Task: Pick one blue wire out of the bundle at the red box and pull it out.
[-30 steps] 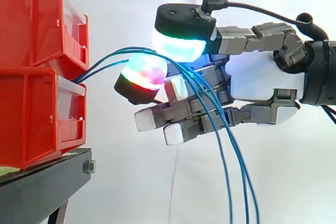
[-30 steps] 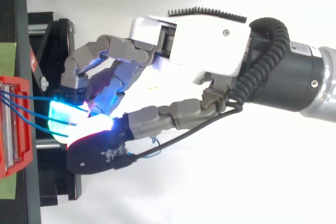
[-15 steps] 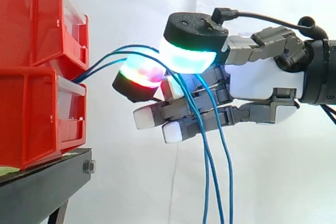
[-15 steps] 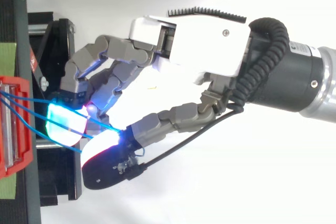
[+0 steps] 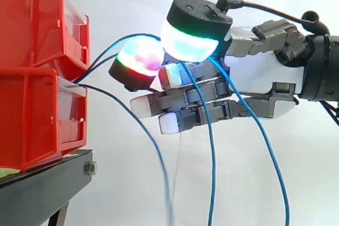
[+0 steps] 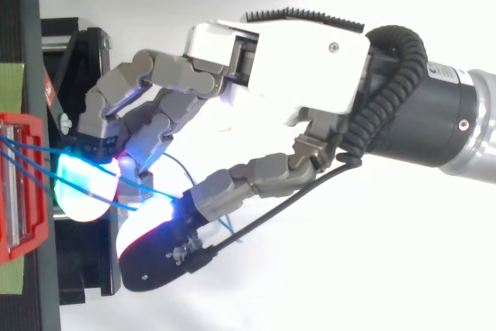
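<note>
Fingers (image 5: 139, 59) are mostly stretched out toward the stacked red plastic bins (image 5: 32, 93). The hand (image 6: 294, 67) has its chunky rounded thumb pad (image 5: 189, 43), glowing green and cyan under a matte black cap, held a little apart from one finger's dome-shaped pad glowing red and green. Two thin blue wires (image 5: 211, 152) run loose across the gap between them, just off the bins' front. Those wires come out of the gap between the upper and lower bin, arc up over the finger pad, then hang down in smooth loose curves. A third blue wire (image 5: 132, 114) leaves the same gap and droops free below the hand. The bins sit on a black metal stand (image 5: 42, 183) with a bolt head at its corner.
</note>
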